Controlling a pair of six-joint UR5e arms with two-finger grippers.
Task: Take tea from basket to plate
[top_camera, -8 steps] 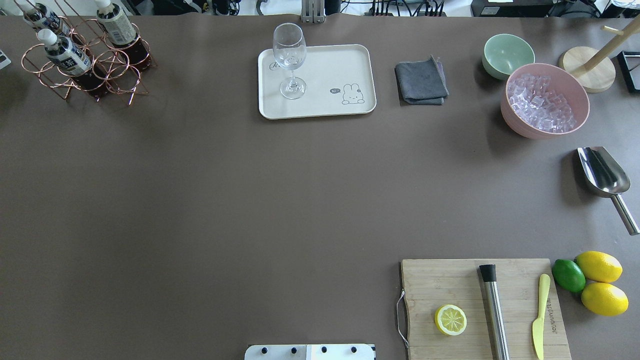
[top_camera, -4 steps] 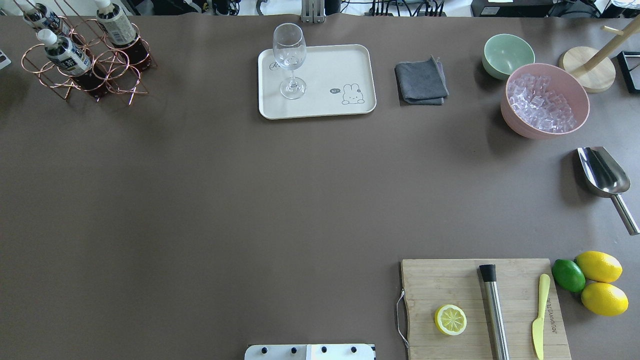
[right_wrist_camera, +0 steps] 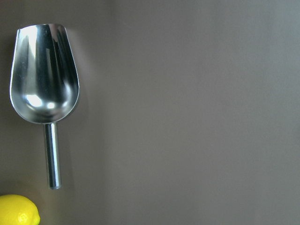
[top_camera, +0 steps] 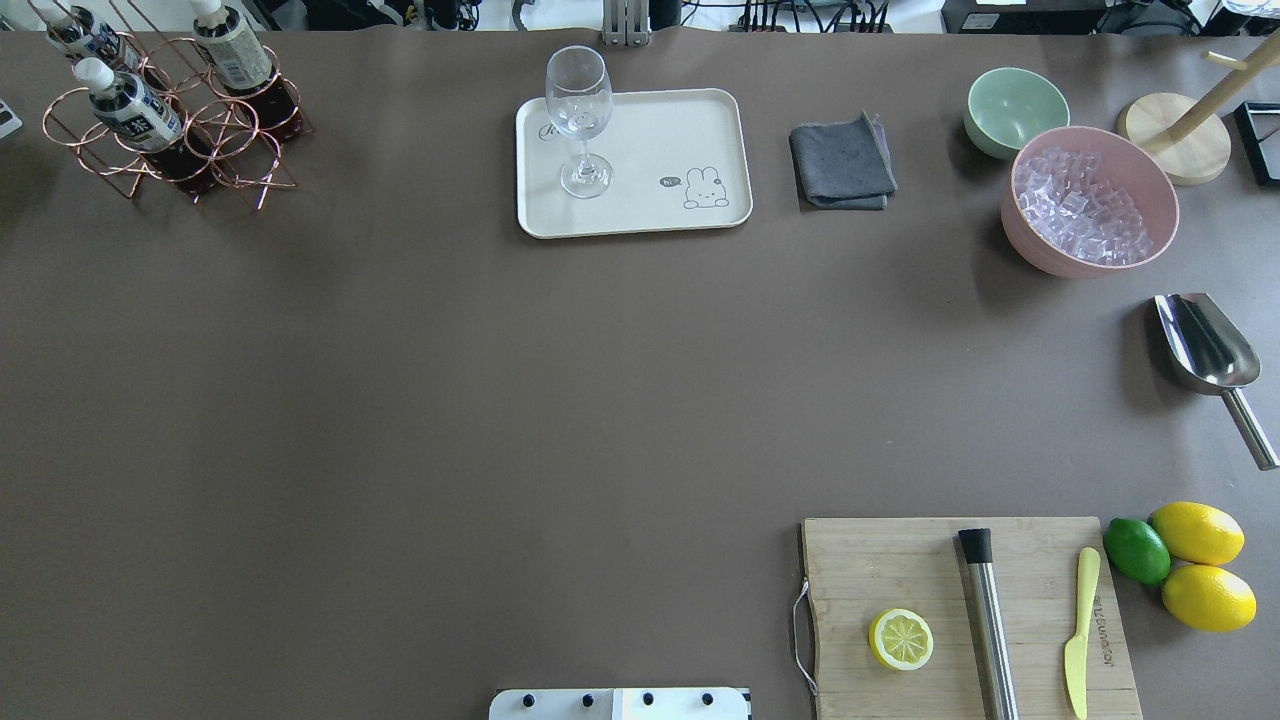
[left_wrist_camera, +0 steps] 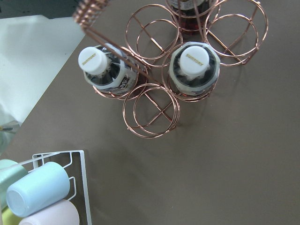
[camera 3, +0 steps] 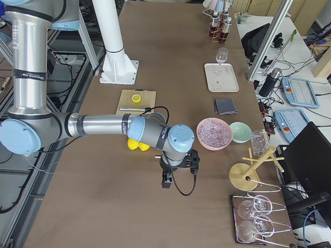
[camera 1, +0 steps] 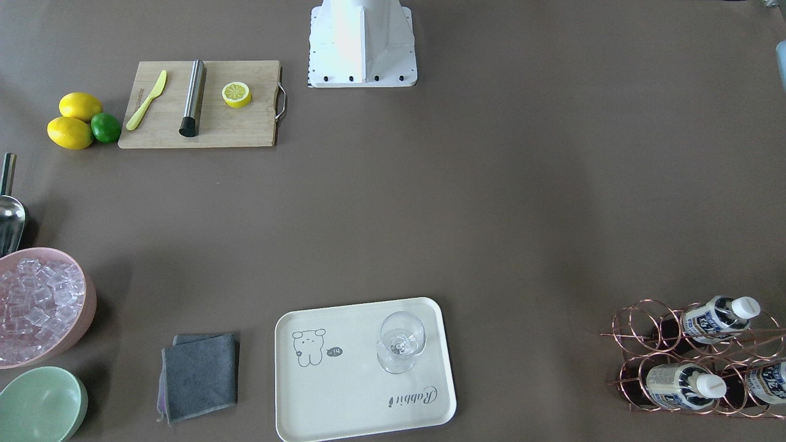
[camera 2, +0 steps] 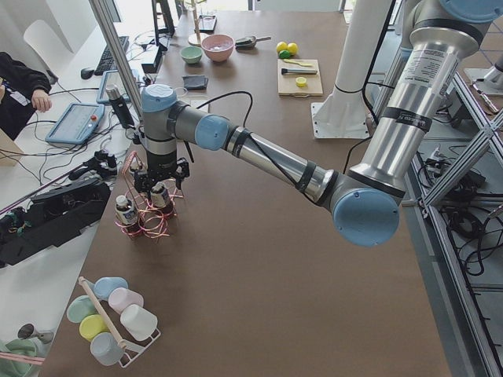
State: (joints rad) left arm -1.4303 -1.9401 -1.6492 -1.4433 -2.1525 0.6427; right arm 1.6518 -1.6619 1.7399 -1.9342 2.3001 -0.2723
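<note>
Three tea bottles with white caps stand tilted in the copper wire basket [top_camera: 236, 152] at the table's far left corner; the nearest is one tea bottle [top_camera: 130, 108]. In the left wrist view two tea bottles [left_wrist_camera: 194, 70] sit in the basket's rings [left_wrist_camera: 151, 110] right below the camera. The left gripper [camera 2: 161, 187] hangs just above the basket; it is open. The cream plate [top_camera: 650, 130] lies at the far middle with a wine glass [top_camera: 580, 110] on its left part. The right gripper [camera 3: 178, 173] hovers over the table's right end; it is open.
A grey cloth [top_camera: 842, 162], a green bowl [top_camera: 1015, 108] and a pink bowl of ice [top_camera: 1090, 200] sit right of the plate. A steel scoop [right_wrist_camera: 44, 79] lies below the right wrist. A cutting board [top_camera: 970, 615] and lemons [top_camera: 1200, 565] are near right. A cup rack [left_wrist_camera: 42, 187] stands beside the basket.
</note>
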